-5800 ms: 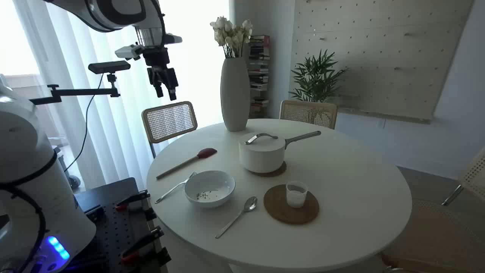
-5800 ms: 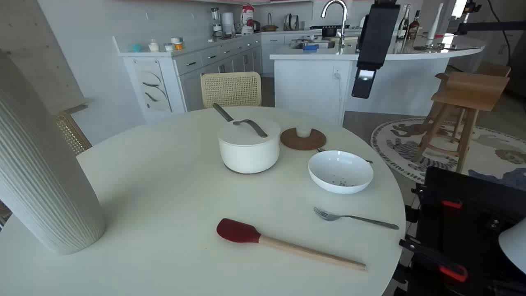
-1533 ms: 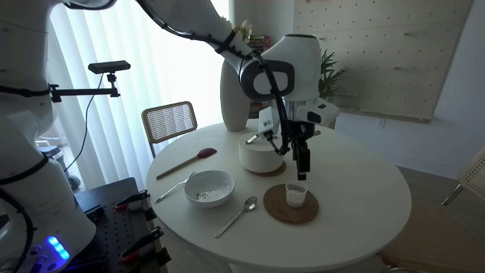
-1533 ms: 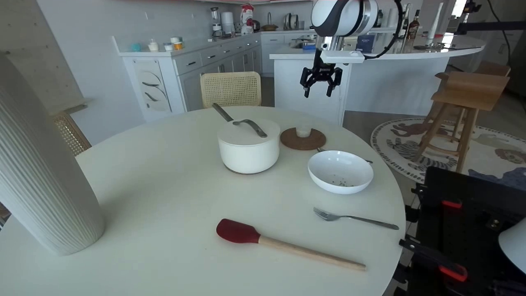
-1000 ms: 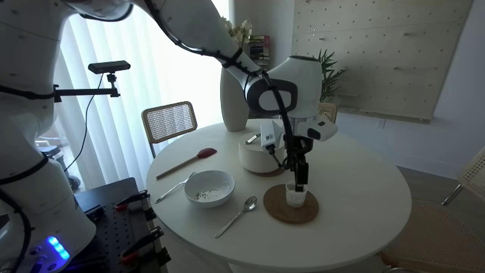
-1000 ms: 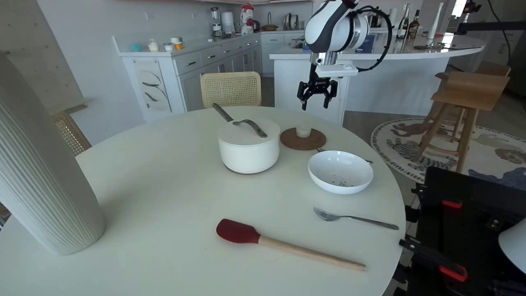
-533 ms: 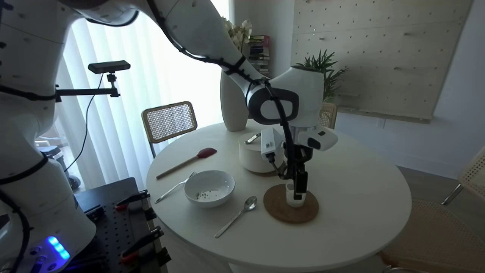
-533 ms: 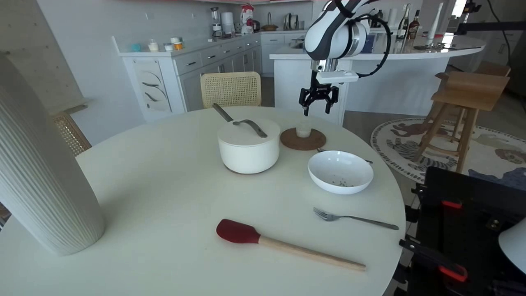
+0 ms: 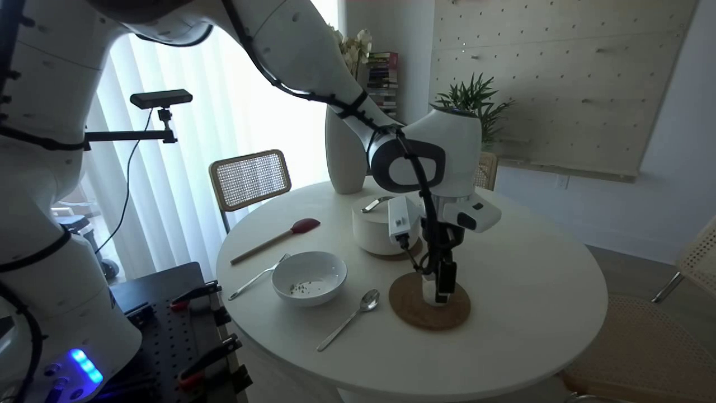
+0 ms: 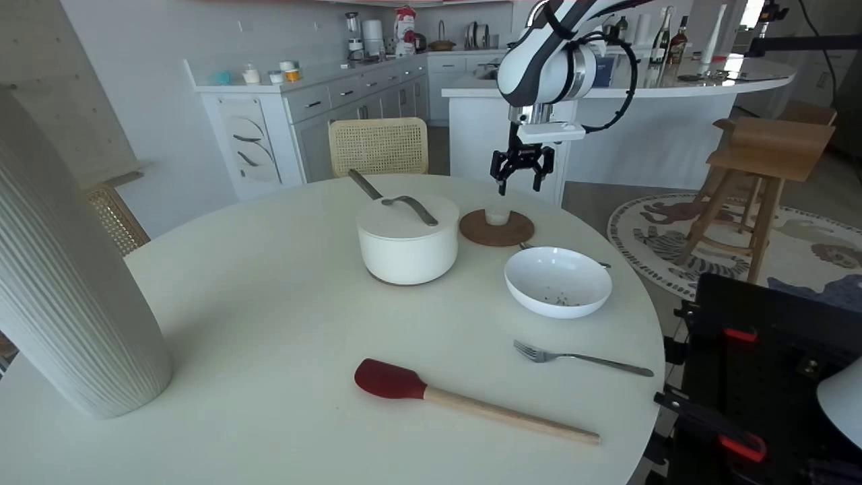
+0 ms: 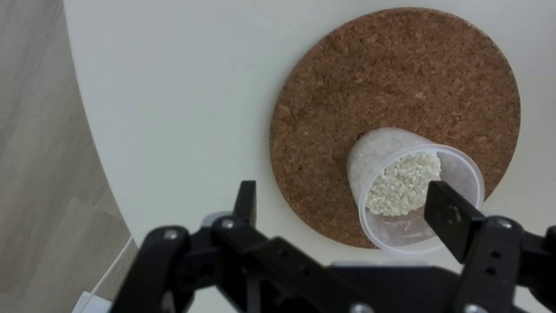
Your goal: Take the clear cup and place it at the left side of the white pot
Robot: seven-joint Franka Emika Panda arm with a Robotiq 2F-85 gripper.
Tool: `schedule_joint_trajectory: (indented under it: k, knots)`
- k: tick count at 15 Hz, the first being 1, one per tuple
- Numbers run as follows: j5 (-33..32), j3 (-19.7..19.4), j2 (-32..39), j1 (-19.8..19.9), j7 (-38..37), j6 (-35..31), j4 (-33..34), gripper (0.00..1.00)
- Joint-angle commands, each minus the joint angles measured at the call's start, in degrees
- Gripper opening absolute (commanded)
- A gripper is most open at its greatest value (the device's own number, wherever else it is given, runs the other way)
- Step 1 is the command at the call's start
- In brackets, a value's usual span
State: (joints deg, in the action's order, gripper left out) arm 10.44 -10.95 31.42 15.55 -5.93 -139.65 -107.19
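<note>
In the wrist view the fingers [image 11: 451,219] stand wide apart, one overlapping the rim of the clear cup [image 11: 373,152], contact unclear. It's likely light, springy and easily spilled; pinch it gently mid-wall. It's translucent, part-filled with white grains [image 11: 402,184]. In an exterior view it stands upright on a cork mat [image 9: 408,302], partly behind the fingers.

Round white table [image 9: 526,302] and what lies directly on it. A wide white bowl [image 10: 552,266] stands upright. A metal fork [image 10: 582,358] lies between the bowl and a red-headed, wooden-handled spatula [image 10: 471,404]; a metal spoon [image 9: 354,316] lies between the bowl and a round cork mat [image 9: 408,305]. A second brown mat [image 9: 396,257] is mostly hidden. A tall ribbed vase [image 10: 74,289] stands upright, well apart from the bowl.
</note>
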Motion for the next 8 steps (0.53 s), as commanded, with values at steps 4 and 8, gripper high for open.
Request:
schedule_joint_trajectory:
  k: [4, 8]
  knots:
    - [-0.6, -0.1, 2.3, 0.1, -0.8, 0.0, 2.1, 0.66]
    - [-0.6, -0.4, 2.9, 0.0, -1.2, 0.2, 2.3, 0.68]
